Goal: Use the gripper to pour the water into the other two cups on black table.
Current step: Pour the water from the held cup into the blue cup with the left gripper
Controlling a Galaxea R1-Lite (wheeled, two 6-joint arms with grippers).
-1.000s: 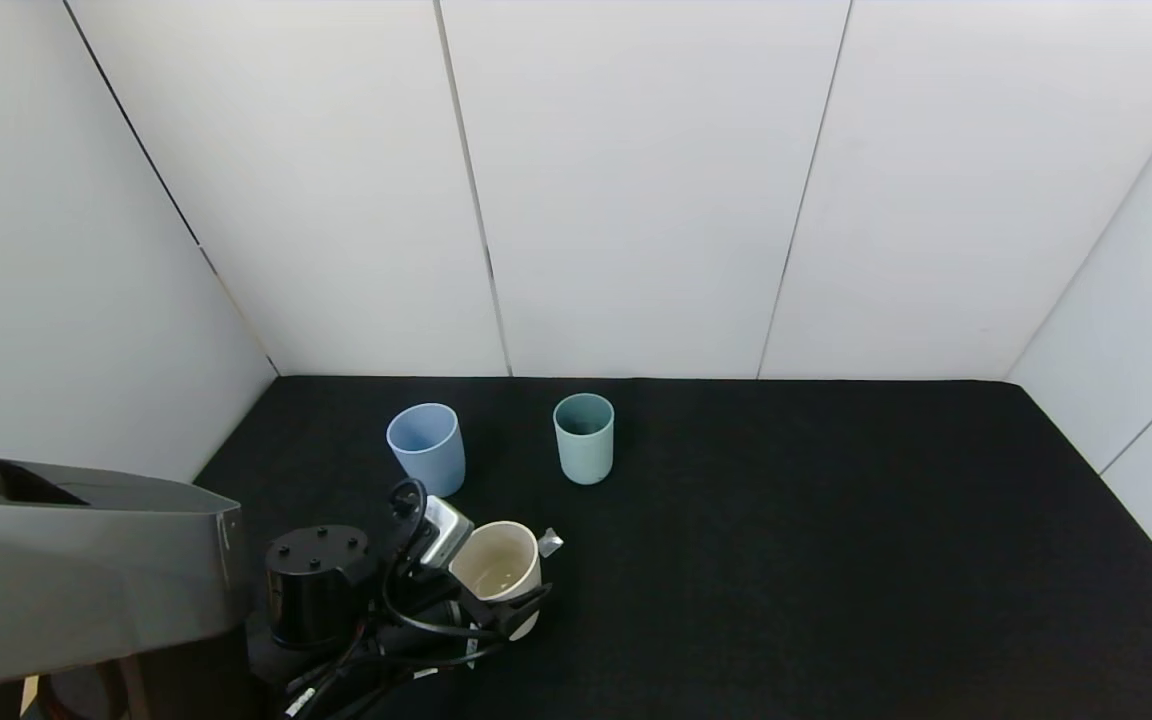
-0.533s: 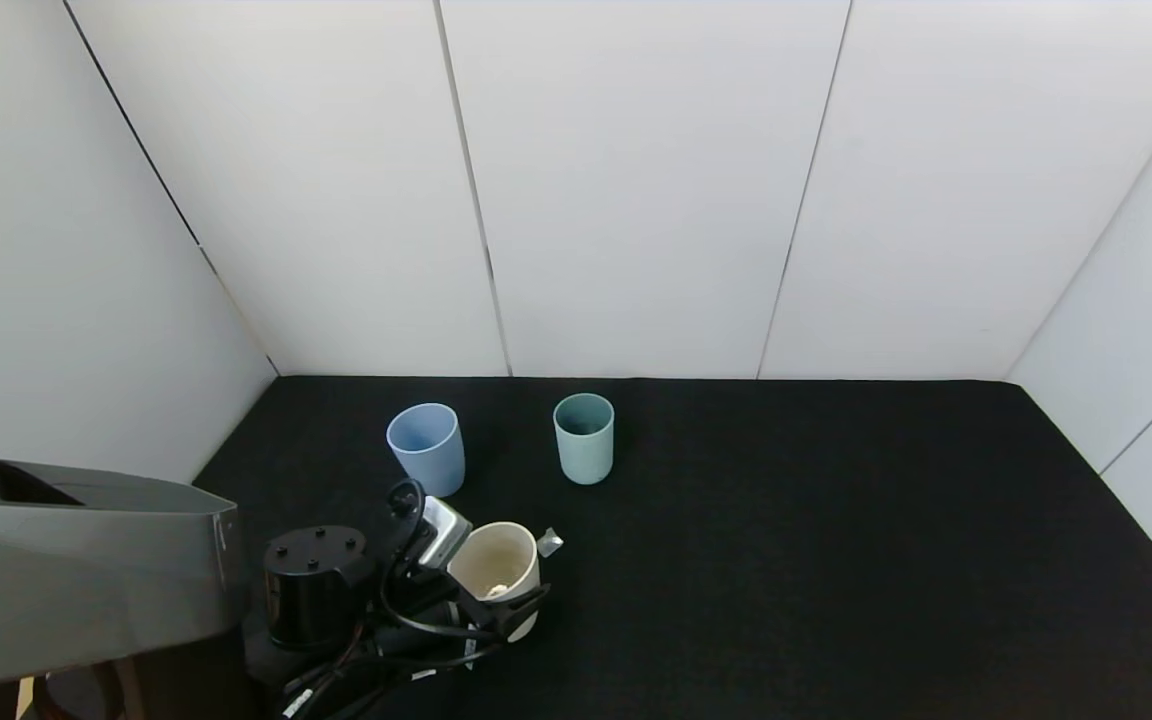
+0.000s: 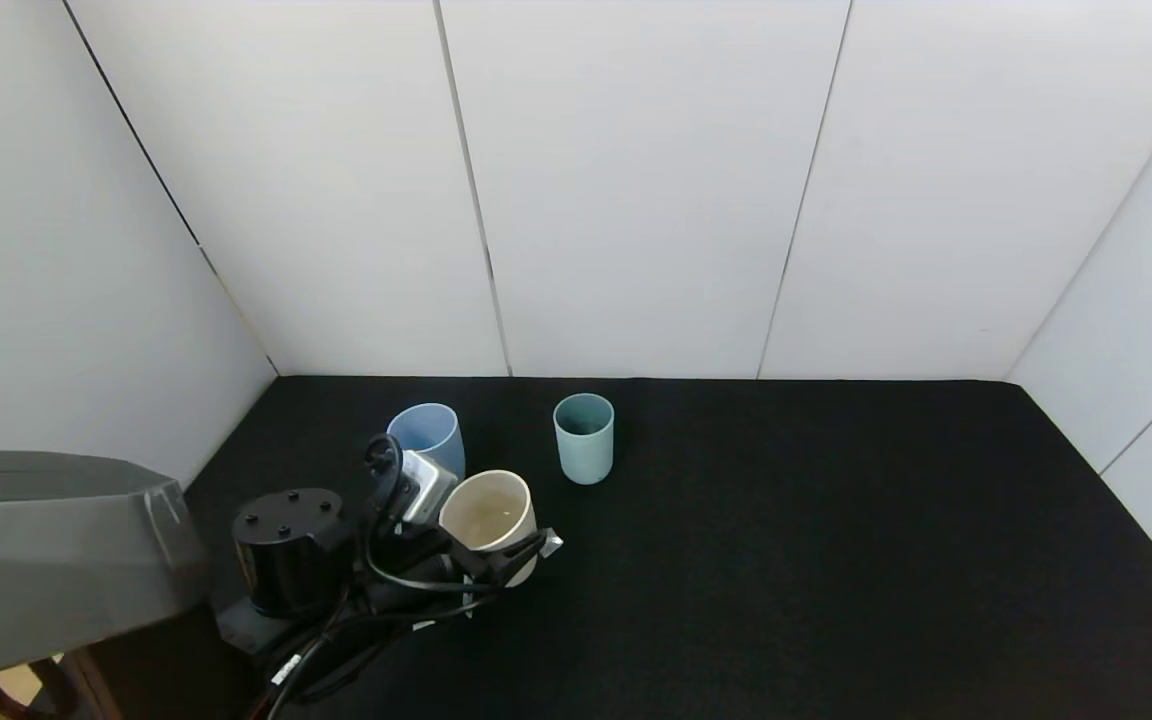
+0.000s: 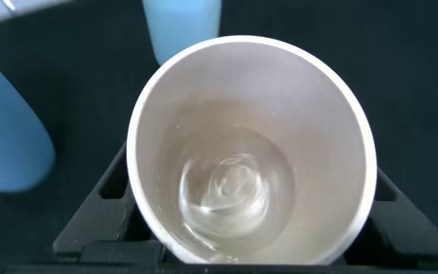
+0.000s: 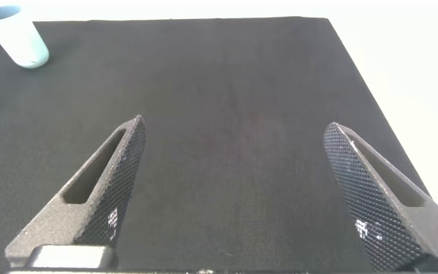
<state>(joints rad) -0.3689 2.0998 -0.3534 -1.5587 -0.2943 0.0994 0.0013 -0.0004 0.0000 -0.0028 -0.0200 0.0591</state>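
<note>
My left gripper (image 3: 489,548) is shut on a cream-white cup (image 3: 488,515), held upright just above the black table (image 3: 836,550). Clear water (image 4: 238,190) lies in the bottom of that cup (image 4: 249,152). The light blue cup (image 3: 433,428) stands right behind the gripper's wrist, partly hidden by it. The teal-green cup (image 3: 583,437) stands farther right, apart from the held cup. In the left wrist view the blue cup (image 4: 6,129) is close beside the held cup and the teal-green cup (image 4: 182,27) is beyond it. My right gripper (image 5: 234,190) is open over bare table, out of the head view.
White wall panels (image 3: 636,200) enclose the table at the back and on both sides. The dark housing of my left arm (image 3: 46,560) fills the near left corner. Black cables (image 3: 356,620) loop under the left wrist.
My left gripper has lifted the cream-white cup off the table. The arm's housing has shifted left.
</note>
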